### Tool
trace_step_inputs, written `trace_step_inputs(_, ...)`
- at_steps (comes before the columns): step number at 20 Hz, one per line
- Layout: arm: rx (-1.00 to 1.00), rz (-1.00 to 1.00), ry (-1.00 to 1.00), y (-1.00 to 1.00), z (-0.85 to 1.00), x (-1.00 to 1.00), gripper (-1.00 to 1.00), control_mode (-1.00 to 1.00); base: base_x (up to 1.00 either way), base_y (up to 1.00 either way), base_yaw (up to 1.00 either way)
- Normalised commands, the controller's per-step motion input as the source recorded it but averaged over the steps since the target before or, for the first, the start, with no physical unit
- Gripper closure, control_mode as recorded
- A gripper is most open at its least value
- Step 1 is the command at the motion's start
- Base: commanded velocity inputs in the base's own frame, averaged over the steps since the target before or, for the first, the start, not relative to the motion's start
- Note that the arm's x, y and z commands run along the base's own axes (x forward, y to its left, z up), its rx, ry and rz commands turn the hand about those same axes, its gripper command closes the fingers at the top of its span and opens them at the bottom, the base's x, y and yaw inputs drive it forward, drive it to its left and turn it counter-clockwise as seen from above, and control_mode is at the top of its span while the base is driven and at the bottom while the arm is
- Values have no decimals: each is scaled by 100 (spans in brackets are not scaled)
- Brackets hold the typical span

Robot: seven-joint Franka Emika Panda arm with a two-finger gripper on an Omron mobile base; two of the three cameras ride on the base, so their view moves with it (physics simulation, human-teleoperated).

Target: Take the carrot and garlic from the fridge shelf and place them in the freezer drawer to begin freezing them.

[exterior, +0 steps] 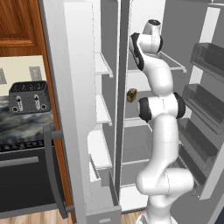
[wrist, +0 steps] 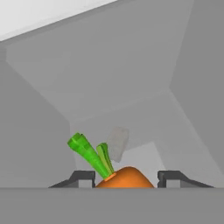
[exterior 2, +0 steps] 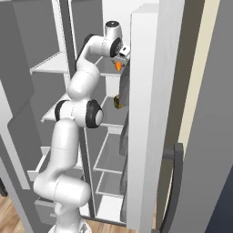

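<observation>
From the remote station I record one tall pale grey fridge (exterior: 74,109) standing open, its right door swung wide and carrying four door bins (exterior: 205,103), one above another. One white arm (exterior: 162,131) rises in front of it and reaches into the upper part of the right compartment. Left of the fridge stands one dark oven (exterior: 22,175) with a bar handle, and on the marbled counter above it sits one dark grey toaster (exterior: 28,97) with two levers on its front. In the left compartment I count three narrow white shelves (exterior: 103,109), and below them one freezer drawer (exterior: 103,212), pulled out, its flat front showing a handle slot. The fridge shelf (exterior 2: 107,72) is the wide grey plate level with the hand. One boxy tan-brown item (exterior: 131,95) sits on the shelf below that. The gripper (exterior 2: 120,57) points down at the fridge shelf with one carrot (wrist: 127,178) between its two finger tips (wrist: 83,177), green tuft pointing away from the hand camera. The tips stand just beside the carrot on either side; I cannot tell whether they press it. Beyond the tuft lies one small pale grey lump (wrist: 117,143), too faint to identify.
</observation>
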Motion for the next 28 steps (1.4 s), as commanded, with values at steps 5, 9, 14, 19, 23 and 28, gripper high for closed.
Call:
trace_step_inputs(5,0,0,-2,0,-42,0,100,-100,0,0,0)
trace_step_inputs(9,0,0,-6,0,-35,0,100,-100,0,0,0)
trace_step_inputs(14,0,0,-12,0,-17,0,100,-100,0,0,0)
trace_step_inputs(19,0,0,-15,0,-26,-13,100,-100,0,0,0)
trace_step_inputs(23,0,0,-15,0,-31,-31,100,-100,0,0,0)
trace_step_inputs(28,0,0,-18,0,-12,-66,100,-100,0,0,0)
